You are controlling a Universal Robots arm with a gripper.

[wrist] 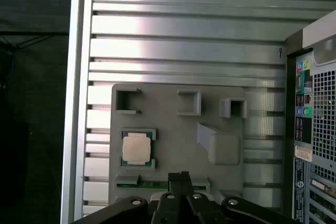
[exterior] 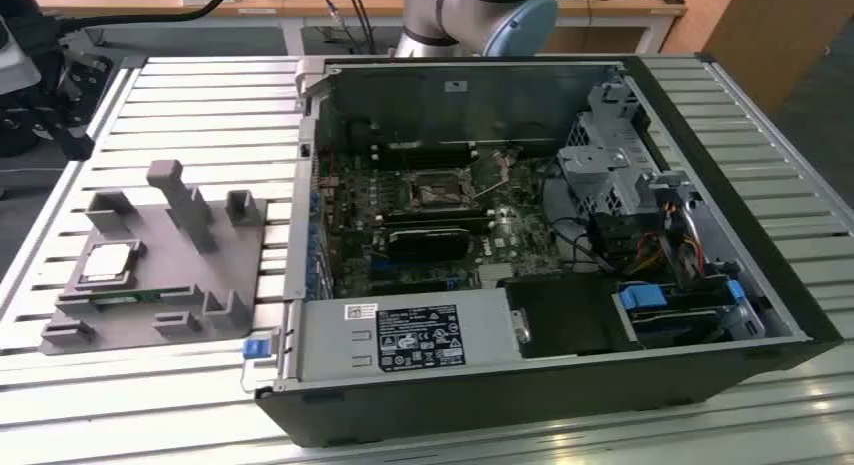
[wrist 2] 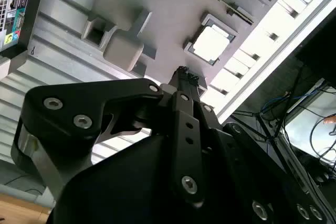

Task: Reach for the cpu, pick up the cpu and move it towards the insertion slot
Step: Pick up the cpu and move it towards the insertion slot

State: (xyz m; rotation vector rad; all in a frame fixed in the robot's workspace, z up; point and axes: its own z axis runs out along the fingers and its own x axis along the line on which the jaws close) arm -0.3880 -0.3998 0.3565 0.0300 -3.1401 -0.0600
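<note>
— On the counter (exterior: 200, 85), toward the exterior view's left, what is held in the grey fixture (exterior: 174, 275)?

— The cpu (exterior: 110, 263) is seated flat in a square recess, silver top upward. A green memory stick (exterior: 127, 297) is laid in a slot along the fixture's near edge, just beside it.

— And the open computer case (exterior: 534, 395) toward the exterior view's right?

— A motherboard (exterior: 521, 240) is mounted inside. The insertion slot (exterior: 438, 193) is seen at its middle, a dark centre ringed by a silver bracket, well apart from the cpu.

— How is the arm (exterior: 474, 15) posed?

— Its lower part is seen beyond the case's far wall. In the first wrist view the claw (wrist: 179, 178) is held over the fixture, above the memory stick's edge, near the cpu but apart from it. Its fingers are pressed together and nothing is grasped.
</note>
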